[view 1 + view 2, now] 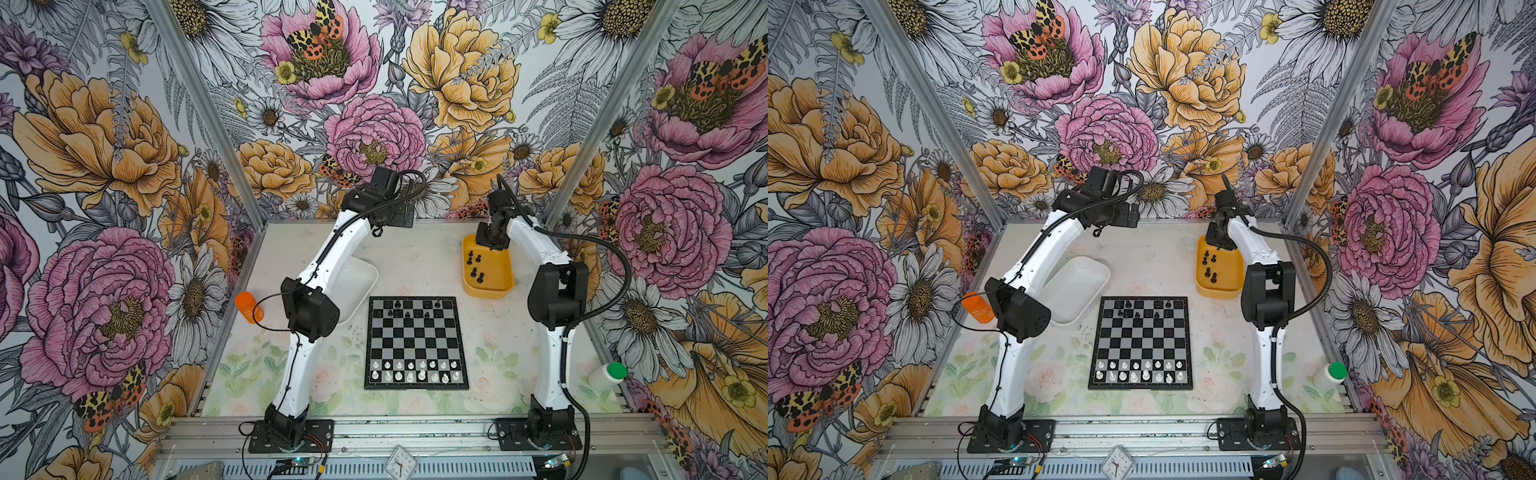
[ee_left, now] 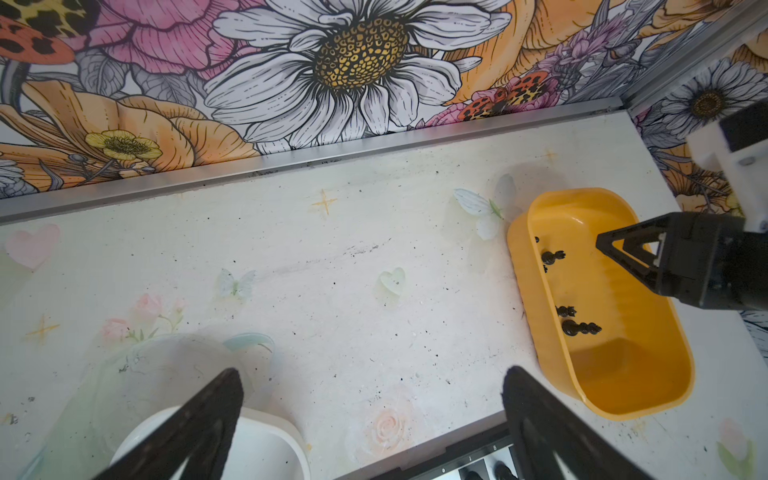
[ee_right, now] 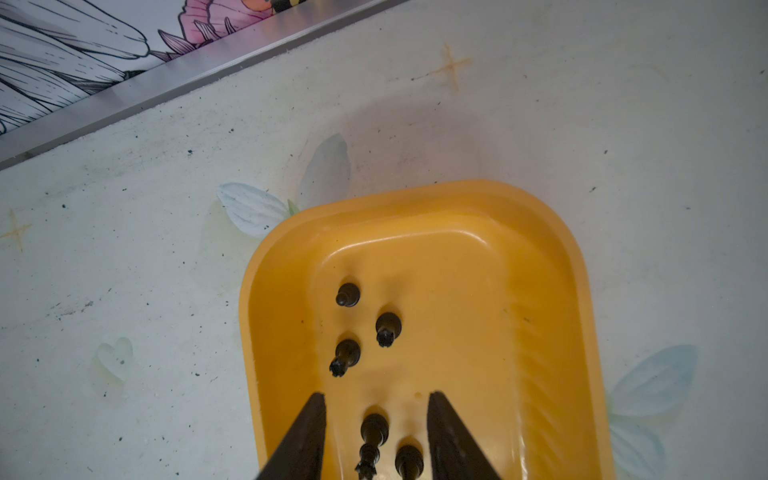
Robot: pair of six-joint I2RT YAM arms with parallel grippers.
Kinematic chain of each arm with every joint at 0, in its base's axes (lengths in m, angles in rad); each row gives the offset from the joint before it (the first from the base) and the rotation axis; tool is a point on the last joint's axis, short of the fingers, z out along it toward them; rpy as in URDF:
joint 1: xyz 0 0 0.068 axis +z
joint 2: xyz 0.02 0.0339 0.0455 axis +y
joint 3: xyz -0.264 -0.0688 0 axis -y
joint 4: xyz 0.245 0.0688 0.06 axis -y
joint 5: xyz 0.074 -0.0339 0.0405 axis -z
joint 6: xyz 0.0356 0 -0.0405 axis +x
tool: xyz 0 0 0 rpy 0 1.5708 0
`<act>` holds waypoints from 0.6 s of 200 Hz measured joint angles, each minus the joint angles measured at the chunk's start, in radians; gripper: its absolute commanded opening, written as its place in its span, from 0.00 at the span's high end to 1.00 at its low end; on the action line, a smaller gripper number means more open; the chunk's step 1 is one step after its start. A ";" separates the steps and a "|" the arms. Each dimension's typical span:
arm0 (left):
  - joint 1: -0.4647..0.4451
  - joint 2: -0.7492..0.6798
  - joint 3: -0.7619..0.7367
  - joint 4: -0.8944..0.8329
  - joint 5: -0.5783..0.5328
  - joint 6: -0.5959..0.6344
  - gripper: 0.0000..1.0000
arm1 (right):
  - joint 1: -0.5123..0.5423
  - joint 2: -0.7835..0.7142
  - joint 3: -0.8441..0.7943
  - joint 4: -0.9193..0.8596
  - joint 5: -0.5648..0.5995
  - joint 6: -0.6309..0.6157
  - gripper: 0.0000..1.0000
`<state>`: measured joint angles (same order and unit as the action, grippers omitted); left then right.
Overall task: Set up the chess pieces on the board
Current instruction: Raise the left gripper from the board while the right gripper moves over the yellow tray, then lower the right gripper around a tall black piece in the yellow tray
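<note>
The board (image 1: 415, 332) (image 1: 1142, 332) lies mid-table in both top views, and one corner (image 2: 457, 452) shows in the left wrist view. White chess pieces (image 1: 415, 370) fill its two near rows. Several black ones (image 1: 409, 309) stand on the far rows. Several more black pieces (image 3: 347, 357) (image 2: 579, 328) lie in the yellow tub (image 1: 500, 274) (image 3: 540, 332). My right gripper (image 3: 376, 399) hangs above that tub, open, with nothing between its fingers. My left gripper (image 2: 374, 374) is wide open and empty above the far table.
A white tub (image 1: 359, 286) sits left of the board, under the left arm. An orange bottle (image 1: 248, 306) stands at the left wall. A white bottle with a green cap (image 1: 607, 374) lies near right. Floral walls enclose three sides.
</note>
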<state>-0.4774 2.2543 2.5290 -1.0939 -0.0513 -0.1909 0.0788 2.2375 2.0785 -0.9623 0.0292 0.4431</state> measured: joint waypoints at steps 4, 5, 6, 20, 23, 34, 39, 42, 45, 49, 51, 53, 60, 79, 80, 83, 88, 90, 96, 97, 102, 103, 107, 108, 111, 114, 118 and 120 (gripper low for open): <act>0.003 0.000 0.002 0.000 0.000 0.000 0.01 | 0.000 0.000 0.000 -0.002 -0.001 0.000 0.58; 0.003 0.000 0.002 0.000 0.000 0.000 0.01 | 0.000 0.000 0.000 -0.003 -0.001 0.000 0.58; 0.004 0.002 0.002 0.000 0.000 0.000 0.01 | 0.000 0.000 0.000 -0.004 -0.001 0.000 0.58; 0.010 0.009 0.009 0.001 0.001 -0.001 0.01 | 0.000 0.000 0.000 -0.016 -0.002 -0.001 0.60; 0.010 0.011 0.010 0.001 0.001 -0.001 0.01 | 0.000 0.000 -0.001 -0.018 -0.003 -0.001 0.60; 0.012 0.017 0.010 0.002 0.001 -0.003 0.01 | 0.000 -0.005 -0.021 -0.021 -0.008 -0.006 0.60; 0.013 0.021 0.010 0.002 0.001 -0.005 0.01 | 0.000 -0.012 -0.038 -0.022 -0.010 -0.008 0.60; 0.013 0.023 0.010 0.002 0.001 -0.006 0.01 | 0.000 -0.015 -0.050 -0.021 -0.013 -0.009 0.60; 0.013 0.025 0.010 0.002 0.002 -0.008 0.01 | 0.000 -0.019 -0.061 -0.024 -0.014 -0.011 0.60; 0.013 0.027 0.010 0.002 0.002 -0.011 0.01 | 0.000 -0.026 -0.079 -0.025 -0.017 -0.012 0.60; 0.013 0.029 0.010 0.002 0.002 -0.011 0.01 | 0.000 -0.030 -0.088 -0.027 -0.016 -0.013 0.60; 0.012 0.031 0.010 0.002 0.003 -0.011 0.01 | 0.000 -0.034 -0.098 -0.027 -0.018 -0.013 0.61; 0.012 0.034 0.010 0.002 0.005 -0.013 0.01 | 0.000 -0.049 -0.134 -0.032 -0.022 -0.017 0.61; 0.012 0.041 0.010 0.002 0.011 -0.019 0.01 | 0.000 -0.091 -0.212 -0.049 -0.032 -0.020 0.63; 0.013 0.041 0.010 0.002 0.012 -0.019 0.01 | 0.000 -0.095 -0.217 -0.050 -0.033 -0.020 0.63; 0.012 0.042 0.010 0.002 0.013 -0.019 0.01 | 0.000 -0.100 -0.228 -0.051 -0.035 -0.021 0.63; 0.012 0.042 0.010 0.002 0.016 -0.019 0.01 | 0.000 -0.113 -0.245 -0.053 -0.039 -0.023 0.64; 0.012 0.043 0.010 0.002 0.016 -0.019 0.01 | 0.000 -0.118 -0.250 -0.055 -0.039 -0.024 0.64; 0.012 0.043 0.010 0.002 0.016 -0.019 0.01 | 0.000 -0.130 -0.263 -0.057 -0.042 -0.026 0.65; 0.012 0.043 0.010 0.002 0.016 -0.019 0.01 | 0.000 -0.132 -0.266 -0.058 -0.042 -0.026 0.65; 0.012 0.043 0.010 0.002 0.017 -0.019 0.01 | 0.000 -0.142 -0.274 -0.059 -0.043 -0.029 0.66; 0.012 0.043 0.010 0.002 0.017 -0.019 0.01 | 0.000 -0.143 -0.276 -0.060 -0.044 -0.029 0.66; 0.012 0.043 0.010 0.002 0.017 -0.019 0.01 | 0.000 -0.149 -0.280 -0.061 -0.046 -0.033 0.67; 0.012 0.043 0.010 0.002 0.017 -0.019 0.01 | 0.000 -0.150 -0.280 -0.061 -0.046 -0.034 0.67; 0.011 0.043 0.010 0.002 0.017 -0.019 0.01 | 0.000 -0.152 -0.282 -0.061 -0.047 -0.034 0.68; 0.010 0.043 0.010 0.002 0.017 -0.019 0.01 | 0.000 -0.156 -0.283 -0.061 -0.047 -0.036 0.68; 0.010 0.043 0.010 0.002 0.017 -0.019 0.01 | 0.000 -0.158 -0.285 -0.061 -0.050 -0.037 0.69; 0.010 0.043 0.010 0.002 0.017 -0.019 0.01 | 0.000 -0.159 -0.285 -0.061 -0.050 -0.039 0.69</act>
<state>-0.4671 2.2974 2.5389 -1.0916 -0.0341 -0.2100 0.0792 2.0785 1.7935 -1.0233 -0.0212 0.4042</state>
